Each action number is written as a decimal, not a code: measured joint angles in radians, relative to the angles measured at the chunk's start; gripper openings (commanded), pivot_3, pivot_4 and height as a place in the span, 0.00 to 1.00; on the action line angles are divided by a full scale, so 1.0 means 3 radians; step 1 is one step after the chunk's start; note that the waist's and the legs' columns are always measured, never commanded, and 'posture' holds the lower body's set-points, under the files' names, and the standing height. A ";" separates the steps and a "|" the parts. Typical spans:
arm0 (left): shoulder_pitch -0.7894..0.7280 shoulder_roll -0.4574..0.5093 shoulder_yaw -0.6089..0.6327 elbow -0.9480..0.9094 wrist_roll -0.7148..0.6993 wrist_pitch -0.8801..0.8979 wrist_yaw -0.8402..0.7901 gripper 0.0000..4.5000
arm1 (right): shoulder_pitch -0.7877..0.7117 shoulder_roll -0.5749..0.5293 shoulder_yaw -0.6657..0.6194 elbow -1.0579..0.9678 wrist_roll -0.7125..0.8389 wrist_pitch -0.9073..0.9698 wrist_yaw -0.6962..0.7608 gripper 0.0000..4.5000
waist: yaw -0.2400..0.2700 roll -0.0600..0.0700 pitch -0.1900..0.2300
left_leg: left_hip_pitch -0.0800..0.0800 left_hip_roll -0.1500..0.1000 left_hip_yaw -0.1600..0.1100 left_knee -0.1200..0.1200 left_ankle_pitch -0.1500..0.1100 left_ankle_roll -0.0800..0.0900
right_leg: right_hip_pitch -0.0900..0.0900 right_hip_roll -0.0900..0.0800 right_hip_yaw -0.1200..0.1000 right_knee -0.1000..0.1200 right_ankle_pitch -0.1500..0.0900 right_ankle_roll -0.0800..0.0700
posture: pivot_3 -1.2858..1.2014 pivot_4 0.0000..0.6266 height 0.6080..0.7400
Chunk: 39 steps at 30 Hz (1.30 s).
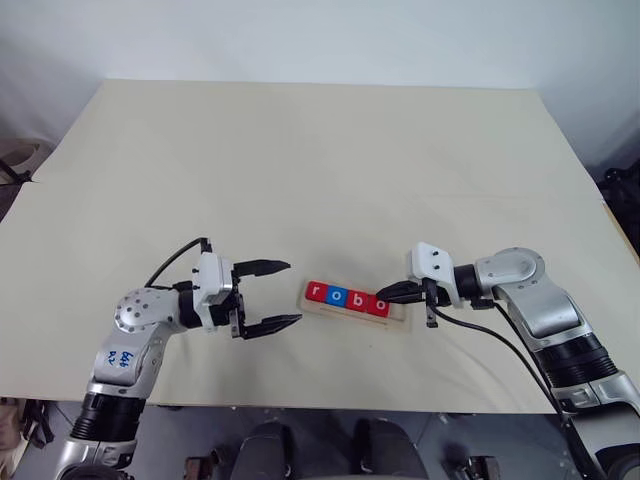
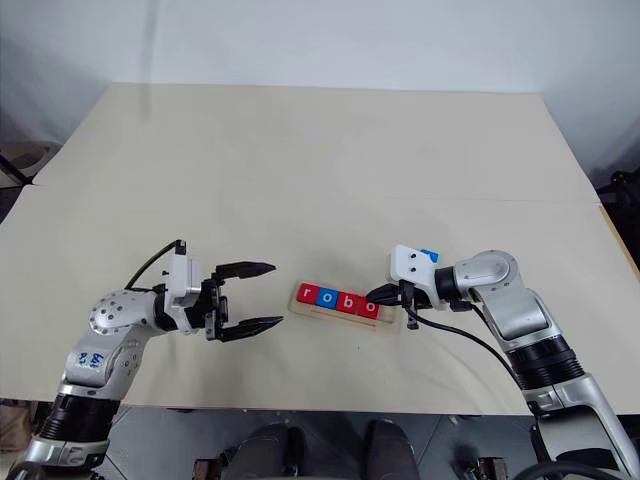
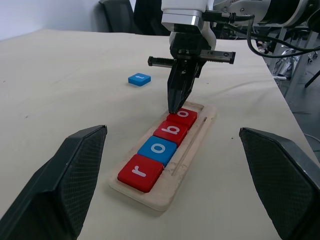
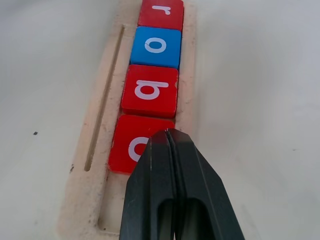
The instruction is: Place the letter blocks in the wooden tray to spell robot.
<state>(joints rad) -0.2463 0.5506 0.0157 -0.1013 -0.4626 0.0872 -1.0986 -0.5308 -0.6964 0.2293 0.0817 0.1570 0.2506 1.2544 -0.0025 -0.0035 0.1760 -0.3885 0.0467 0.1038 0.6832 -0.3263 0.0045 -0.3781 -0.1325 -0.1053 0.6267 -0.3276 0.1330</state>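
Tiles r, o, b, o sit in the wooden tray (image 1: pixel 356 310) at lower centre; the blue t tile (image 3: pixel 139 79) lies loose beyond. Our right gripper (image 1: pixel 383 295), fingers pressed together and empty, tips the last red o (image 4: pixel 131 146). Our left gripper (image 1: pixel 277 294) hangs spread wide, empty, left of the tray.

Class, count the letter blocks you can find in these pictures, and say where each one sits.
5. Four sit in the wooden tray: red r, blue o, red b, red o. A blue block lies loose on the table, beyond the tray.
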 measured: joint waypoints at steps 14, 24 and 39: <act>-0.0045 0.0000 -0.0025 0.0022 -0.0001 0.0008 -0.0057 1.00 | 0.0625 -0.0439 -0.0341 -0.0477 0.0192 0.0303 -0.0022 0.00 | -0.0011 0.0000 0.0000 | 0.0005 0.0002 -0.0001 -0.0003 0.0000 0.0000 | -0.0001 0.0003 0.0002 0.0001 0.0000 -0.0001 | 0.52 0.24 1.00; -0.0080 0.0000 -0.0029 0.0120 -0.0001 0.0011 -0.0060 1.00 | 0.0541 -0.0205 -0.0226 -0.0530 0.0174 0.0342 -0.0190 0.00 | 0.0012 0.0000 0.0000 | 0.0002 -0.0001 -0.0003 -0.0002 0.0000 0.0000 | -0.0001 -0.0001 0.0002 -0.0001 0.0000 0.0000 | 0.52 0.24 1.00; -0.0069 -0.0006 -0.0030 0.0116 -0.0001 0.0011 -0.0031 1.00 | 0.0478 -0.0124 -0.0118 -0.0525 0.0138 0.0340 -0.0244 0.00 | 0.0008 0.0000 0.0000 | 0.0002 0.0000 -0.0004 -0.0002 0.0000 0.0000 | -0.0001 0.0000 0.0002 -0.0001 0.0000 0.0000 | 0.52 0.24 1.00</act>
<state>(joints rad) -0.2670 0.5489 0.0068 -0.0664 -0.4629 0.0904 -1.1080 -0.3875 -0.7337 0.1940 -0.0758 0.1985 0.3524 1.1812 -0.0002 -0.0036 0.1761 -0.3879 0.0467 0.1027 0.6824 -0.3263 0.0045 -0.3784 -0.1324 -0.1048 0.6265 -0.3277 0.1329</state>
